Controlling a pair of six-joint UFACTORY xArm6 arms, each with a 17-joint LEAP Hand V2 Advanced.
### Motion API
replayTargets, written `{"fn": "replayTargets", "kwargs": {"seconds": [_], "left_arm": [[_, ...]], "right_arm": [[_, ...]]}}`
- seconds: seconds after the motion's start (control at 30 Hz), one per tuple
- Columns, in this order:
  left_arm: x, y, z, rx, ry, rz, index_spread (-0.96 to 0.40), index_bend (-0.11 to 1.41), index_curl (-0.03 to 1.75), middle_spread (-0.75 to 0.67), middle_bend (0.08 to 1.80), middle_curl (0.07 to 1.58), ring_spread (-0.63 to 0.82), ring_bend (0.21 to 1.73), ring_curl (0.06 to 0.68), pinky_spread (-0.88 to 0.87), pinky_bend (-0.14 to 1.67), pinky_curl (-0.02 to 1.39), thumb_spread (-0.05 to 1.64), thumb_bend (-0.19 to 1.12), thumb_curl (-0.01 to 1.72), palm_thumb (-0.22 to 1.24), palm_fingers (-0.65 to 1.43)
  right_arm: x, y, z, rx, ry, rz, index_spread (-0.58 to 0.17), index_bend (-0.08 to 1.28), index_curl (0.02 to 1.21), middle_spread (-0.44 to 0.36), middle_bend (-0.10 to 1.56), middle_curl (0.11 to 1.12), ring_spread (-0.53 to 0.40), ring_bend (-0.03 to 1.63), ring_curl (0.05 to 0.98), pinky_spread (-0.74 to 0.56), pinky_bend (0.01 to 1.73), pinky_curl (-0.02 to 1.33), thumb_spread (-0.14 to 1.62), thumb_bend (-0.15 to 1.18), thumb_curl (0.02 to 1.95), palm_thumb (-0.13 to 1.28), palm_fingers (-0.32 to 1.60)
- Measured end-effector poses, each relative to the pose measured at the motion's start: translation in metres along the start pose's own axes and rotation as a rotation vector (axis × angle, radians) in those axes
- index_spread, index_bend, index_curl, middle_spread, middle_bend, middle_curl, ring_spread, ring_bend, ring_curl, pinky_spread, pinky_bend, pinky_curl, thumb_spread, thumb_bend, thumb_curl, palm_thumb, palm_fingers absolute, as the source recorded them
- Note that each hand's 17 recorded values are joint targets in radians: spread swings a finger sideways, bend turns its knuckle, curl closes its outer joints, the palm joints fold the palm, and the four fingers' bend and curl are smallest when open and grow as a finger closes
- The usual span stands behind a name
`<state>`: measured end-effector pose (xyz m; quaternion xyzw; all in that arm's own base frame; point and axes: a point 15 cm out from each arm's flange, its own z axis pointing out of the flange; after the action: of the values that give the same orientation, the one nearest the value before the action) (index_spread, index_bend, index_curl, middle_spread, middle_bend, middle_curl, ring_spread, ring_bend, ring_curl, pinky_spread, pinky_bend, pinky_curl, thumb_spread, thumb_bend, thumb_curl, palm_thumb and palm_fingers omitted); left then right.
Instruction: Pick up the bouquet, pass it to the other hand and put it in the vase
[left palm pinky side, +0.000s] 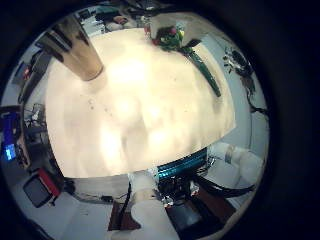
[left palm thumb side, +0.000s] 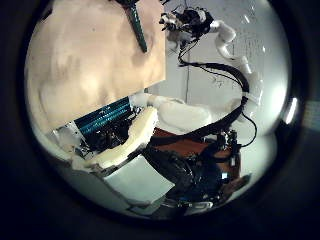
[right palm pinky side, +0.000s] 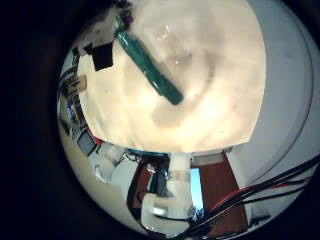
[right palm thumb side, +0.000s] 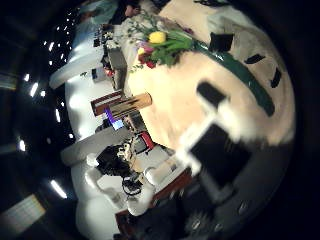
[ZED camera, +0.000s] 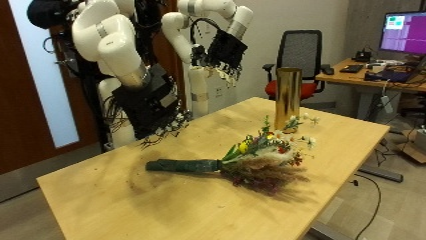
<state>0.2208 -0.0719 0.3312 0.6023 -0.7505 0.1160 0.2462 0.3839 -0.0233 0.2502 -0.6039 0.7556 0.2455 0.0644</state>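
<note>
In the outside view the bouquet (ZED camera: 260, 155), with a yellow flower, pale blooms and a dark green wrapped stem (ZED camera: 187, 165), lies flat on the wooden table (ZED camera: 120, 195). My right hand (ZED camera: 149, 108) hangs open above the table near the stem end, holding nothing. My left hand (ZED camera: 222, 47) is open, higher and farther back. The left little finger side palm view shows the vase (left palm pinky side: 80, 52) and bouquet (left palm pinky side: 185, 45). The right thumb side palm view shows the bouquet (right palm thumb side: 165, 42) and vase (right palm thumb side: 130, 102). The right little finger side palm view shows the stem (right palm pinky side: 150, 65).
An office chair (ZED camera: 304, 55) and a desk with a monitor (ZED camera: 400, 35) stand behind the table. A brown door (ZED camera: 20, 100) is behind the arms. The left thumb side palm view shows the table's edge (left palm thumb side: 90, 60) and the other arm (left palm thumb side: 215, 30).
</note>
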Motion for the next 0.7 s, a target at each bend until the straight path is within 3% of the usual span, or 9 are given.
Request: {"fn": "replayTargets", "kwargs": {"seconds": [0.1,0.23,0.47,0.7], "left_arm": [[0.001,0.0,0.001,-0.002,0.001,0.004,0.2,0.18,0.38,0.38,0.2,0.33,0.55,0.49,0.184,0.54,0.18,0.24,1.0,-0.03,0.3,0.42,0.23],[0.001,0.001,0.002,-0.007,0.003,0.006,0.2,0.18,0.38,0.39,0.21,0.33,0.56,0.48,0.183,0.54,0.18,0.24,1.0,-0.03,0.3,0.42,0.23],[0.003,0.0,0.0,0.0,-0.002,0.013,0.2,0.18,0.37,0.39,0.21,0.33,0.56,0.49,0.183,0.54,0.18,0.24,1.0,-0.03,0.3,0.42,0.23],[0.003,-0.001,0.0,-0.001,0.0,0.012,0.2,0.18,0.37,0.39,0.21,0.33,0.56,0.49,0.181,0.54,0.18,0.24,1.01,-0.03,0.3,0.42,0.23]], "right_arm": [[0.009,-0.007,0.017,0.017,0.017,0.026,-0.177,0.51,0.6,0.016,0.85,0.48,-0.057,0.99,0.393,0.1,0.71,0.51,1.05,-0.03,0.52,0.71,0.11],[0.019,-0.02,0.036,0.069,0.039,0.052,-0.145,0.46,0.54,0.066,0.77,0.44,0.004,0.91,0.348,0.2,0.64,0.46,1.05,-0.02,0.49,0.72,0.13],[0.025,-0.039,0.066,0.135,0.065,0.077,-0.106,0.32,0.47,0.116,0.66,0.39,0.05,0.84,0.298,0.22,0.54,0.37,1.02,-0.02,0.46,0.74,0.21],[0.022,-0.034,0.104,0.074,0.085,0.096,-0.099,0.22,0.43,0.097,0.6,0.38,0.024,0.8,0.272,0.18,0.45,0.32,0.99,-0.03,0.46,0.76,0.3]]}}
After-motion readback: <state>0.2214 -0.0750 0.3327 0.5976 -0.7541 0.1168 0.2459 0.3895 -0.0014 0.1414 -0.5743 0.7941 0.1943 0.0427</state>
